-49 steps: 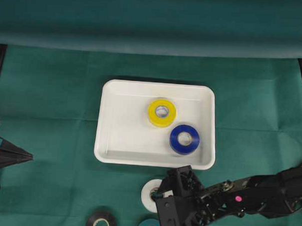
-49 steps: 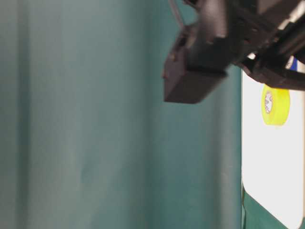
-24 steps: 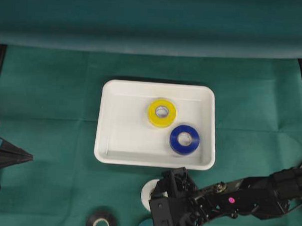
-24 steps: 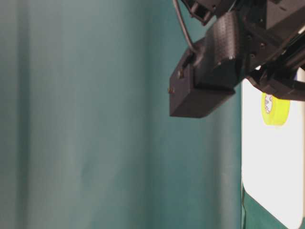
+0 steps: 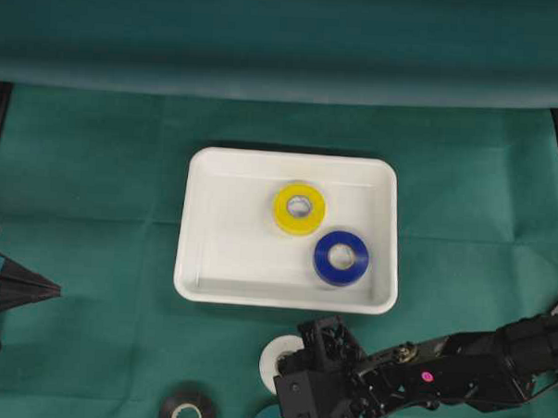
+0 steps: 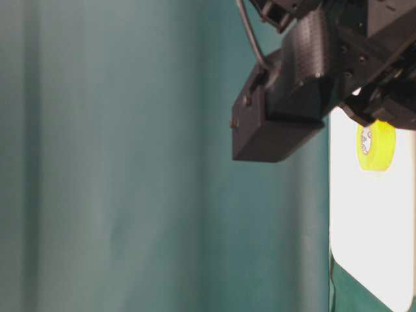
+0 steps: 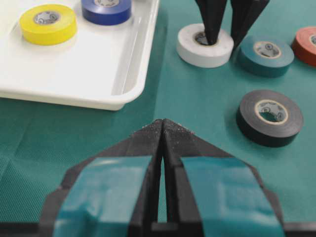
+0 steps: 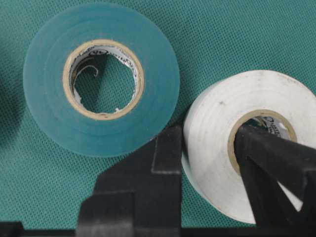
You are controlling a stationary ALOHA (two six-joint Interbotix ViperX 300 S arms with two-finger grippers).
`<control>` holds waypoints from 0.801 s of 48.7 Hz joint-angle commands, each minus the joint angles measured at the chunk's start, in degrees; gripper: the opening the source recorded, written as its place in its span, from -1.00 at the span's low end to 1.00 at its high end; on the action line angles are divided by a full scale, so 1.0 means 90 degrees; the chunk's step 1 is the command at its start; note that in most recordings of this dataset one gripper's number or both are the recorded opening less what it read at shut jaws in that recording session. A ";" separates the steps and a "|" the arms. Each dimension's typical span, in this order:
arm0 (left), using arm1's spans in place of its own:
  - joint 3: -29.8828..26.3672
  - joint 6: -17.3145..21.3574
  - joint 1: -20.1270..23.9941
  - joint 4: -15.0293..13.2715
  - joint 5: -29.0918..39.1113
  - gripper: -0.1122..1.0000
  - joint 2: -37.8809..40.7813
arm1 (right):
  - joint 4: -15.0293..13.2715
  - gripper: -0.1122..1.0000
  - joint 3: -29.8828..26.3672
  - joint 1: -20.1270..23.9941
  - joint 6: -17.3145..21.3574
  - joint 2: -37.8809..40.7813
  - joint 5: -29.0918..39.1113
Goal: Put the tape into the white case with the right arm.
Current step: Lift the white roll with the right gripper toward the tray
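Since a second ago your right gripper (image 8: 207, 163) has slid toward 7 o'clock in the overhead view and dropped over the white tape (image 5: 279, 360), and its fingers have closed; one finger (image 8: 269, 158) now sits inside the roll's core and the other presses the outer wall, so they pinch the ring of tape between them. That inside-and-outside hold suits a flat roll, I'd judge, since it needs no wide spread and keeps the neighbour clear; the teal tape (image 8: 101, 79) lies just beside the white one, nearly touching it at 9 o'clock in the right wrist view.

Your white roll rests flat on the green cloth (image 5: 94, 210), just outside the near rim of the white case (image 5: 195, 261), at about 6 o'clock from it; the yellow tape (image 5: 299, 210) and blue tape (image 5: 341, 258) already lie inside, side by side, leaving the case's left half bare. A black tape (image 7: 269, 117) and a red tape (image 7: 307, 45) wait on the cloth too.

Your left gripper (image 7: 162, 129) is parked at the 9 o'clock edge with its fingers pressed together on nothing, well apart from everything.

Next, as I read it, you lift straight up so the teal roll isn't dragged, then carry toward 12 o'clock over the rim.
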 commanded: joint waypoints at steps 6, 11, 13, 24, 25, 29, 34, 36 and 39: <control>-0.0068 -0.0010 0.0010 0.0000 -0.0059 -0.80 0.0059 | -0.0010 -0.75 -0.0098 -0.0068 -0.0020 -0.0029 0.0039; -0.0068 -0.0010 0.0010 0.0000 -0.0059 -0.80 0.0049 | -0.0010 -0.75 -0.0098 -0.0068 -0.0020 -0.0078 0.0039; -0.0068 -0.0010 0.0010 0.0000 -0.0059 -0.80 0.0049 | -0.0010 -0.75 -0.0098 -0.0068 -0.0020 -0.0127 0.0059; -0.0078 -0.0010 0.0010 0.0000 -0.0059 -0.80 0.0049 | -0.0010 -0.75 -0.0107 -0.0068 -0.0020 -0.0713 0.0537; -0.0078 -0.0010 0.0010 0.0000 -0.0059 -0.80 0.0059 | -0.0010 -0.75 -0.0107 -0.0068 -0.0020 -0.0752 0.0596; -0.0078 -0.0010 0.0010 0.0000 -0.0059 -0.80 0.0049 | -0.0010 -0.75 -0.0127 -0.0068 -0.0020 -0.0928 0.0820; -0.0078 -0.0010 0.0010 0.0000 -0.0059 -0.80 0.0059 | -0.0010 -0.75 -0.0137 -0.0068 -0.0020 -0.0977 0.0918; -0.0068 -0.0010 0.0010 0.0000 -0.0059 -0.80 0.0059 | -0.0010 -0.75 -0.0137 -0.0059 -0.0020 -0.0967 0.0928; -0.0078 -0.0010 0.0010 0.0000 -0.0059 -0.80 0.0049 | -0.0010 -0.75 -0.0137 -0.0068 -0.0020 -0.0937 0.0918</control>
